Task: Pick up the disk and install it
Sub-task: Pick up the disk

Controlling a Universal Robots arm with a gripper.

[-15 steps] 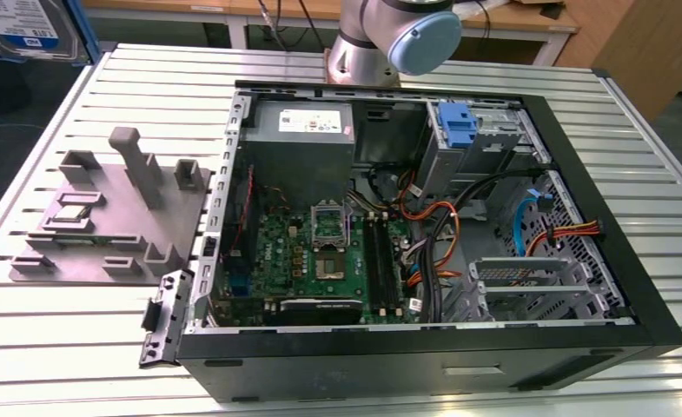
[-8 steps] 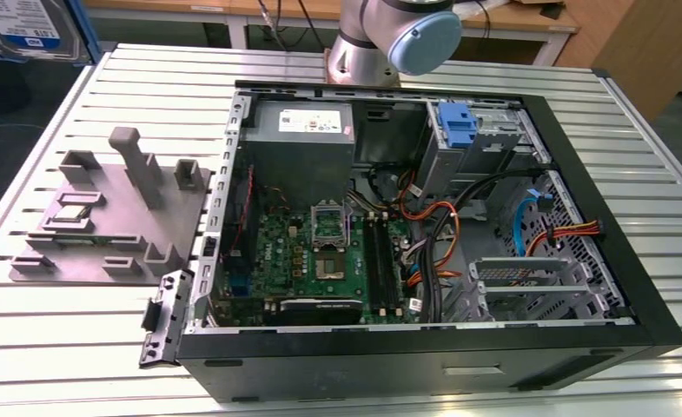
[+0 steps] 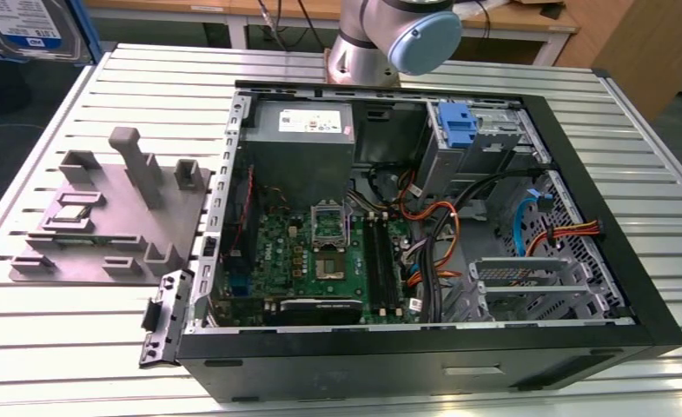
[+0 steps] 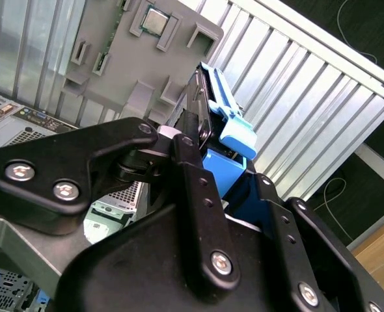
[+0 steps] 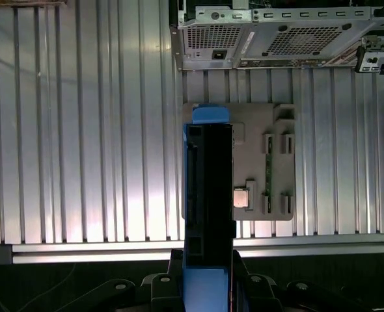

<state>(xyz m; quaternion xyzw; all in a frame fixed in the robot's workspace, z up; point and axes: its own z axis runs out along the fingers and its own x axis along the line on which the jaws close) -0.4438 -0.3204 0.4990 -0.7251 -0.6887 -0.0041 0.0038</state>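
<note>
One step done: we judge the pick-up finished. The disk hangs at the upper left of the exterior frame, clear of the worktop and well apart from the computer case.
Gripper: clamped on the disk. In the second wrist view the gripper has its black fingers pressed against either side of the blue carrier, with no gap that we can see.
Left to do: the install. The disk is outside the case, and no part of it is near the drive bays at the upper right of the case in the exterior view. A narrow blue bracket sits there.
Disk position: above the grey parts fixture. In the first wrist view we see the disk edge-on, in line with one edge of the fixture. A processor chip lies in the fixture just beside that line.
Exterior view adds: the disk's white-and-blue label and the case's open interior with its motherboard, power supply and cables. We also see how far the disk is from the bays.
Wrist views add: the grip itself and the carrier's blue end tab. The first wrist view also shows the rear panel of the case.
</note>
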